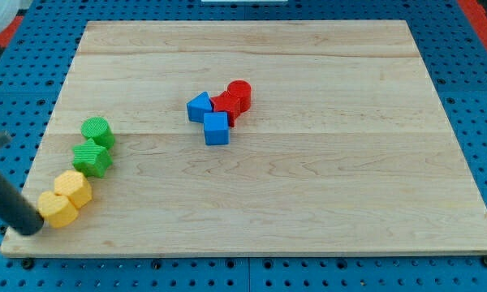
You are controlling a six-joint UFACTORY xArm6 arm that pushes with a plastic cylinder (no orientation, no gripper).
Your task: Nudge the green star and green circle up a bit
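Observation:
The green circle (96,130) sits near the board's left edge, with the green star (92,158) touching it just below. My tip (32,227) is at the bottom left corner of the board. It lies just left of the lower yellow block (58,209), touching or almost touching it. The tip is below and to the left of the green star, with the yellow blocks in between.
A second yellow block (75,188) touches the first and sits just below the green star. Near the middle a blue triangle (199,107), blue cube (217,128), red star (225,105) and red circle (239,93) are clustered. The wooden board (308,186) lies on blue pegboard.

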